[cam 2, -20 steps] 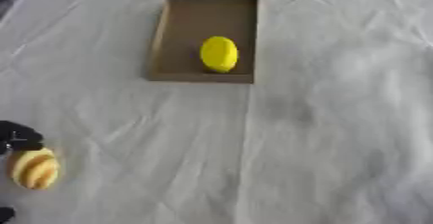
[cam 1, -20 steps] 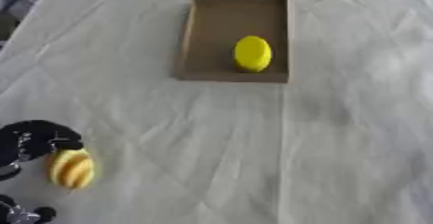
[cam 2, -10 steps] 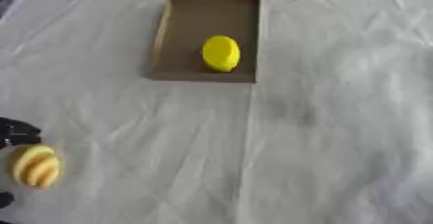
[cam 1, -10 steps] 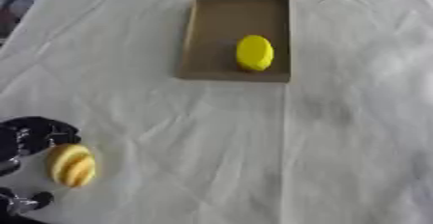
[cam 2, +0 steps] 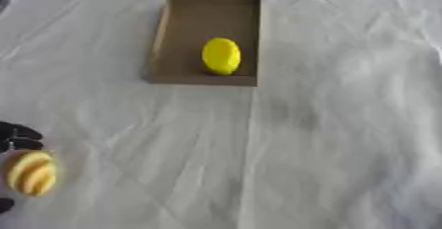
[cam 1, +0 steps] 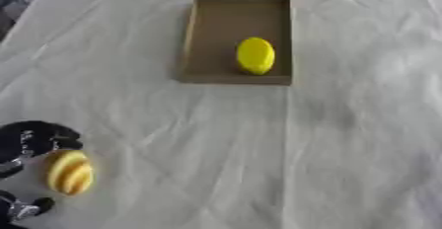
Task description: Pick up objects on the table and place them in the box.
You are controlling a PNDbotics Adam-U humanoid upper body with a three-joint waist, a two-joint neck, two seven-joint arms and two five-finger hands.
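We see a shallow brown cardboard box (cam 1: 235,23) lying on a wrinkled white tablecloth (cam 1: 328,149). Inside the box, toward its right near side, lies a smooth bright yellow oval object (cam 1: 255,55). Well away from the box, toward its near left, our black left hand (cam 1: 30,141) is open beside a yellow rounded object with orange-brown stripes (cam 1: 69,172), fingers above it, thumb below.

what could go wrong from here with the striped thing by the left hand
The left hand is open beside the yellow-and-orange striped oval object at the picture's lower left edge; being rounded, it might slip out on lifting. The brown cardboard box lies far across the wrinkled white cloth, and the yellow oval object inside could be knocked.
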